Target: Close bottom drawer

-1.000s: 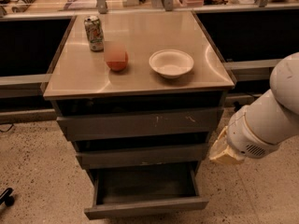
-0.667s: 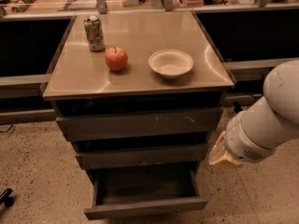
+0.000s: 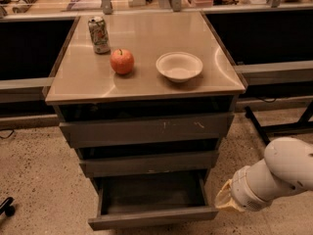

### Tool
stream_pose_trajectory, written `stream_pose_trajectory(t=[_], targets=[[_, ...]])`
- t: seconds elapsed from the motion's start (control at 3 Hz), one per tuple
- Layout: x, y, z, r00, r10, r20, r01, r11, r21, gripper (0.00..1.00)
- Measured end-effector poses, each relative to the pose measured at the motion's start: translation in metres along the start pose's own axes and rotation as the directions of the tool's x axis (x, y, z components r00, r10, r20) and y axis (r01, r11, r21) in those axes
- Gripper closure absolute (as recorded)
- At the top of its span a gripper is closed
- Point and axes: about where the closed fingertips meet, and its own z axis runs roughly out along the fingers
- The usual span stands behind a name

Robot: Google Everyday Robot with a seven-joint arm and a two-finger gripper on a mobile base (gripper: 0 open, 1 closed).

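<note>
The narrow, dull grey metal bottom drawer (image 3: 151, 218) stands pulled well out from under the front edge of the bench (image 3: 146, 33), a grey metal cabinet with a smooth tan top. Its shallow grey tray lies open to view, and its plain front strip sits furthest forward of the three drawers. Above it, the mid-width grey drawer (image 3: 149, 164) and the widest grey drawer (image 3: 146, 130), marked with pale scratches, each sit further back, in steps.

The robot's hand (image 3: 224, 200), a pale yellowish tip on a thick white arm (image 3: 274, 177), hangs low below the bench's front right corner, just beside the right end of the bottom drawer's front strip. I cannot tell whether it touches the strip, nor whether the hand is apart or together.

On the bench top, a green and white drink can (image 3: 99, 34) stands upright near the back left corner. A red apple (image 3: 122, 61) sits just in front of it and to the right. A shallow white bowl (image 3: 179, 66) rests near the middle, toward the right edge.
</note>
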Motion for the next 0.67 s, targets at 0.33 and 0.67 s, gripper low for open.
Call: stream_pose_trajectory(t=[0.33,0.67], targets=[[0.004,-0.001,0.005,1.0,-0.007,-0.011,0.007,1.0,-0.007,1.0],[0.018,-0.001,0.04,0.999,-0.054,0.01,0.054,0.9984,-0.019,1.0]])
